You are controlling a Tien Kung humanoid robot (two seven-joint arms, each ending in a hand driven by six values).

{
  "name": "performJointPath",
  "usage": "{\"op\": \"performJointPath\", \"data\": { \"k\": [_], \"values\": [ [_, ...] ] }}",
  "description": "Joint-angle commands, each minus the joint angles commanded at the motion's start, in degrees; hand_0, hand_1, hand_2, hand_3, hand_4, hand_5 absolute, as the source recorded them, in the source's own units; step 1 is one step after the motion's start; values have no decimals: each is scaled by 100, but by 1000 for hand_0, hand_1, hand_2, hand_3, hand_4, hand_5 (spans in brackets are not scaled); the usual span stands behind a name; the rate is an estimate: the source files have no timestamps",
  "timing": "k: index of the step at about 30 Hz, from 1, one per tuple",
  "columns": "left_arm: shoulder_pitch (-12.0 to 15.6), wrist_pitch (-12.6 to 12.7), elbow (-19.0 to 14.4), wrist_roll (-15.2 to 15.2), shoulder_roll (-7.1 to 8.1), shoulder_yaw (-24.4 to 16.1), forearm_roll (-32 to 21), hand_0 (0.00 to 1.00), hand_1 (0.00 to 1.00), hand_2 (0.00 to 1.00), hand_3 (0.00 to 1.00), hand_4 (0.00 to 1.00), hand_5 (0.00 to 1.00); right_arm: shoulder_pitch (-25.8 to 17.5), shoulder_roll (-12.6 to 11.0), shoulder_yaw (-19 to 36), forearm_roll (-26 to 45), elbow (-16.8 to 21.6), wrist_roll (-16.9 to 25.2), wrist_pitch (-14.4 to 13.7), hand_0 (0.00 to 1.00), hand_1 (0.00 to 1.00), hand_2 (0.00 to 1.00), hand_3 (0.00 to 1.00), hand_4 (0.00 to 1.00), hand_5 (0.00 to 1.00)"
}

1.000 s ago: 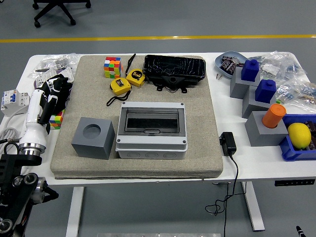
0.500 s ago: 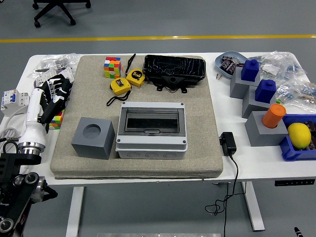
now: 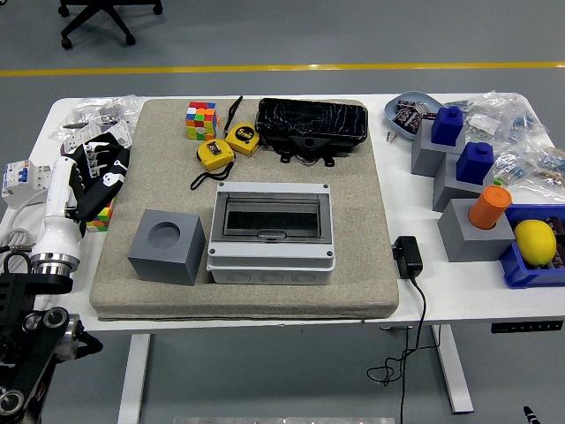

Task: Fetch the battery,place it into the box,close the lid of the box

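Note:
The grey box (image 3: 271,231) sits at the middle of the beige mat (image 3: 353,265), and its clear lid lies shut and flat. A black, plastic-wrapped battery pack (image 3: 311,125) lies at the mat's far edge, behind the box. My left hand (image 3: 97,168) hovers over the mat's left edge, well left of both, with its fingers relaxed and holding nothing. A small colour cube (image 3: 101,215) lies partly hidden under it. My right arm is not visible.
A grey block with a round hole (image 3: 166,246) stands left of the box. A colour cube (image 3: 200,119) and two yellow tape measures (image 3: 214,153) lie at the far left. A black adapter (image 3: 407,256), grey-and-blue blocks (image 3: 459,159) and a lemon (image 3: 535,240) are on the right.
My left hand has drifted slightly farther over the table and its fingers have closed a little. Nothing else has moved.

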Motion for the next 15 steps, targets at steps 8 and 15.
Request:
{"op": "performJointPath", "data": {
  "k": [8, 15],
  "values": [
    [-10, -13, 11, -33, 1, 8, -71, 572, 622, 574, 439, 684, 373, 16, -10, -24, 14, 0, -10, 4, 787, 715, 725, 785, 998, 998],
    [3, -15, 76, -148, -6, -2, -315, 583, 627, 585, 520, 733, 448, 13, -10, -38, 21, 0, -14, 11, 788, 714, 724, 783, 998, 998]
  ]
}}
